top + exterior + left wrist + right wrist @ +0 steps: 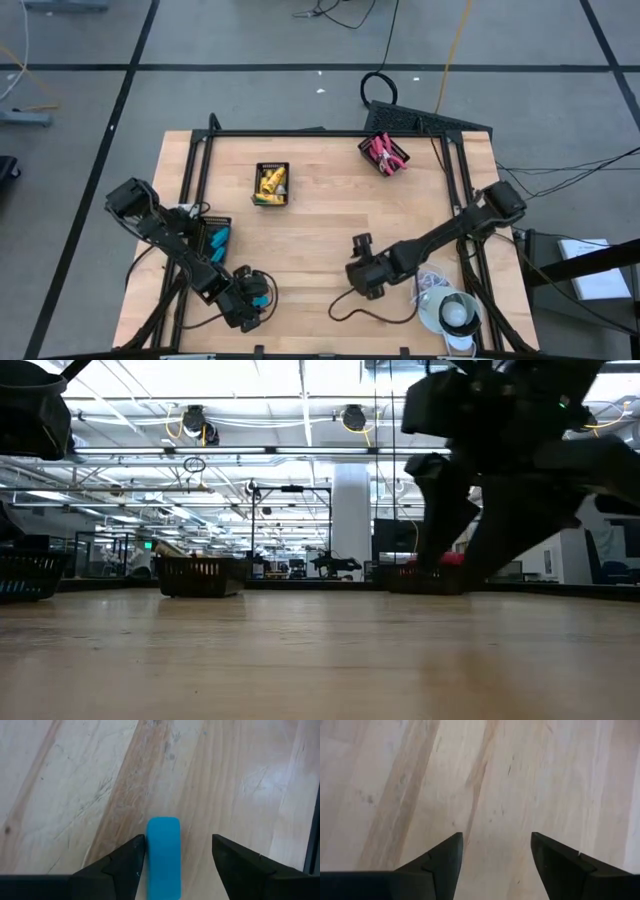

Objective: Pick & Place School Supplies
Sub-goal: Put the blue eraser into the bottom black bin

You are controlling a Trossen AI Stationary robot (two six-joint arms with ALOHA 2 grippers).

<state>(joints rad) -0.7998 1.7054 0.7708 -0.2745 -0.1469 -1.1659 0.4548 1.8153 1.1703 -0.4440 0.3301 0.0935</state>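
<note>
A short light-blue oblong piece (163, 856) lies flat on the wooden table near its near-left corner and also shows in the high view (263, 297). My left gripper (178, 842) is open just above the table, one finger on each side of the piece. My right gripper (497, 840) is open and empty over bare wood near the table's middle (361, 262). It hangs dark in the low view (470, 500). A black tray with blue pieces (216, 240) stands at the left. A tray with yellow pieces (271, 184) stands at mid-far. A tray with red-pink scissors (383, 153) stands at the far right. My left gripper comes down from above with its fingers along the piece's two long sides. One finger (131, 855) stands right against one long side (149, 851), and I cannot tell whether it touches. The other finger stands well apart. The piece lies flat on the table.
A white cord with a round grey-white object (447, 310) lies at the near right, close to my right arm. A black frame (320, 133) runs along the table's far and side edges. Bare wood lies between the trays and the two grippers.
</note>
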